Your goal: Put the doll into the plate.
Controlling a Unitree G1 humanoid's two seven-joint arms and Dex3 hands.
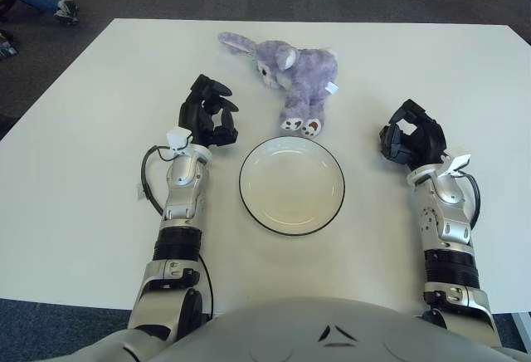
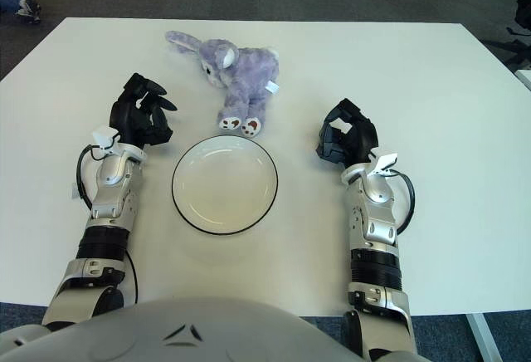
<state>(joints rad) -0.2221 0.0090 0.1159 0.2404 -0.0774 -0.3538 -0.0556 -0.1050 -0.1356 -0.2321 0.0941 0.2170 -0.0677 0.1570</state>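
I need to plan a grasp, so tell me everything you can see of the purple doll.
The doll is a plush purple bunny of soft, fuzzy fabric, with long ears, a paler face and white-soled feet. A small white tag shows on its side. It lies on the white table, feet toward the plate but just short of its rim. Neither robot hand touches it.

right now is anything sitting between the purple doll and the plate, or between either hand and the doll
Nothing visible blocks either path. The doll lies just beyond the plate, its feet close to the far rim with only bare table between. The left hand shows left of the doll, the right hand to its right; no object lies between either hand and it.
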